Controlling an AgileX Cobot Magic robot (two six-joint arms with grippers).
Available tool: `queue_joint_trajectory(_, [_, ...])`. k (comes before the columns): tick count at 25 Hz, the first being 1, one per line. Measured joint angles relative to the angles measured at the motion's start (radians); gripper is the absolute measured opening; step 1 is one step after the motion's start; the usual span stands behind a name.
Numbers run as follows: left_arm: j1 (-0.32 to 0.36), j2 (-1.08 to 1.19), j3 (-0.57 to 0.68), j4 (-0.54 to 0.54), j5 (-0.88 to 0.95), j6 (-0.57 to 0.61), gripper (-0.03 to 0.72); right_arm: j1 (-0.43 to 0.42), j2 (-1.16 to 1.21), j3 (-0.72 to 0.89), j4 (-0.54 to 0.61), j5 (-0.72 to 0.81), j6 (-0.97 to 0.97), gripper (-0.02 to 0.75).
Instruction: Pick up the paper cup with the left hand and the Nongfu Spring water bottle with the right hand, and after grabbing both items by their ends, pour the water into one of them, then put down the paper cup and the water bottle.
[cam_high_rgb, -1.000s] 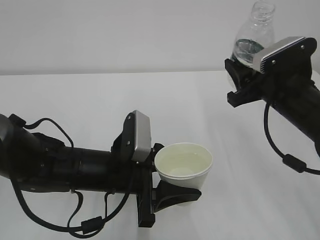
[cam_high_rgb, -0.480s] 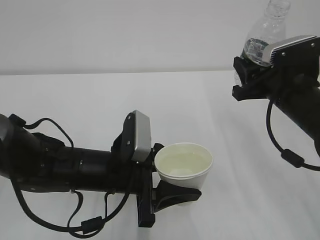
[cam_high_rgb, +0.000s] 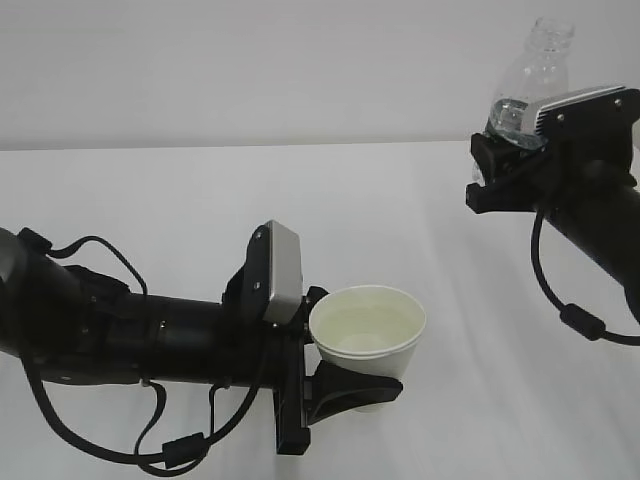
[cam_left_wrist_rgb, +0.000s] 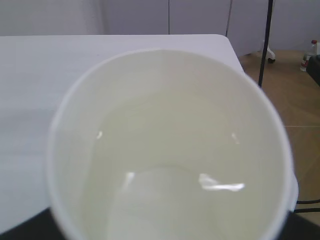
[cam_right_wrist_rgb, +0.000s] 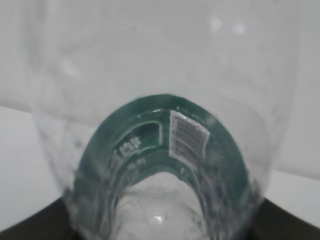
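While left gripper (cam_high_rgb: 345, 385) clamps the paper cup (cam_high_rgb: 367, 335) low over the table (cam_high_rgb: 200, 210), water (cam_left_wrist_rgb: 170, 165) inside, right gripper (cam_high_rgb: 500, 165) grips the Nongfu Spring water bottle (cam_high_rgb: 528, 85) by its base, raised upright far right.

Nongfu Spring water bottle (cam_right_wrist_rgb: 150, 100) fills nearly the whole frame, clear ribbed wall very close to the lens. Dark green label band (cam_right_wrist_rgb: 150, 145) arcs across its lower half, white barcode patch (cam_right_wrist_rgb: 187, 135) on the band's right side. Droplets cling inside the wall below the band. Black end effector parts show at both bottom corners beside the bottle. White counter (cam_right_wrist_rgb: 20, 165) left of it.
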Motion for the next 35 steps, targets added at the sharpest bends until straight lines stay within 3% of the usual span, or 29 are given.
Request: queue_joint_trajectory(35, [-0.001, 0.0, 0.0, 0.0, 0.011, 0.0, 0.403, 0.0, 0.306, -0.006, 0.125, -0.149, 0.032, 0.385])
